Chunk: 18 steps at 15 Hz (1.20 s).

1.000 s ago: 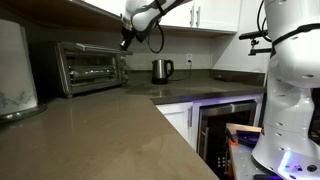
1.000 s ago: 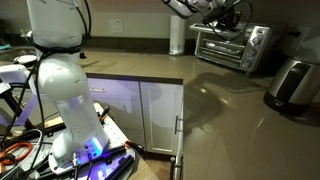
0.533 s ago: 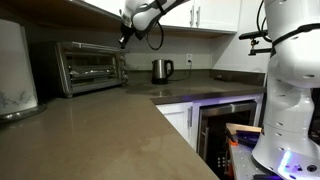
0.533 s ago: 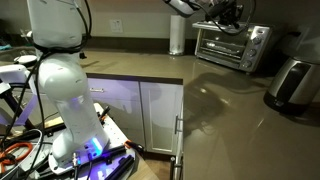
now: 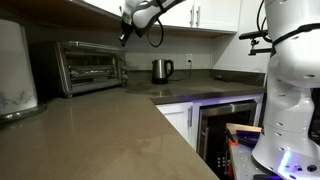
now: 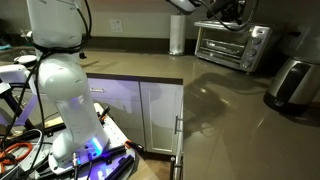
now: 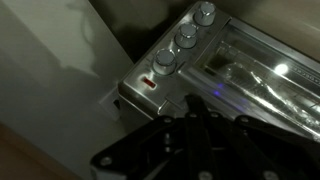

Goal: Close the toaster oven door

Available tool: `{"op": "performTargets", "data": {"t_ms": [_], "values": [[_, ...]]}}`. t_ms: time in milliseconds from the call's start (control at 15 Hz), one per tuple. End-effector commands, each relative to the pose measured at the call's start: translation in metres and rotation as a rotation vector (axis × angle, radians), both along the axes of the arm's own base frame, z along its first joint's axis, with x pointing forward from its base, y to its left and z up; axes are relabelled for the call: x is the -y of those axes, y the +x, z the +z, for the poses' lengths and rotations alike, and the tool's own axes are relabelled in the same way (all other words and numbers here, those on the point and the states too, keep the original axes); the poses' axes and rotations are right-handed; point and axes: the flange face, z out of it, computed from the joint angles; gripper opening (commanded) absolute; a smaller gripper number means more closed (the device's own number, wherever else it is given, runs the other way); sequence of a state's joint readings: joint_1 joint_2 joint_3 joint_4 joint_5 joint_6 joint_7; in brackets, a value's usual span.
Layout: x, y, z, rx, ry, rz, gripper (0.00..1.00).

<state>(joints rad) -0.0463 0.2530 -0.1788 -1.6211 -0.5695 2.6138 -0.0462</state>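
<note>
Just below the black claw (image 5: 124, 40) stands one boxy silver toaster oven (image 6: 232, 45) with one shut glass door (image 5: 88, 68) and three round knobs (image 7: 186, 37). The claw is shut.

Toaster oven (image 5: 90, 49): silver metal, shiny; door (image 6: 220, 45) glass, glossy. Countertop (image 5: 120, 130) smooth, glossy.

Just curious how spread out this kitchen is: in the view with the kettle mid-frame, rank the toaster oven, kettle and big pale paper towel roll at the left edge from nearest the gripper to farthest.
From the gripper, in an exterior view:
1. toaster oven, just below it.
2. kettle, off to the side, at the back.
3. pale paper towel roll, frame edge, close to the camera.
</note>
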Motion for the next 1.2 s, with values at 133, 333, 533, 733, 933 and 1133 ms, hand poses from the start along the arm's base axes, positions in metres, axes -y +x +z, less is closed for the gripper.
{"op": "performTargets", "data": {"t_ms": [133, 333, 533, 733, 933, 1133], "values": [[-0.004, -0.007, 0.033, 0.085, -0.071, -0.014, 0.00], [-0.007, -0.013, 0.037, 0.071, -0.053, -0.029, 0.00], [-0.013, -0.020, 0.037, 0.038, -0.006, -0.024, 0.00], [-0.027, -0.033, 0.034, 0.000, 0.130, -0.019, 0.00], [-0.045, -0.047, 0.032, -0.047, 0.249, -0.034, 0.00], [-0.065, -0.063, 0.027, -0.109, 0.309, -0.054, 0.00]]}}
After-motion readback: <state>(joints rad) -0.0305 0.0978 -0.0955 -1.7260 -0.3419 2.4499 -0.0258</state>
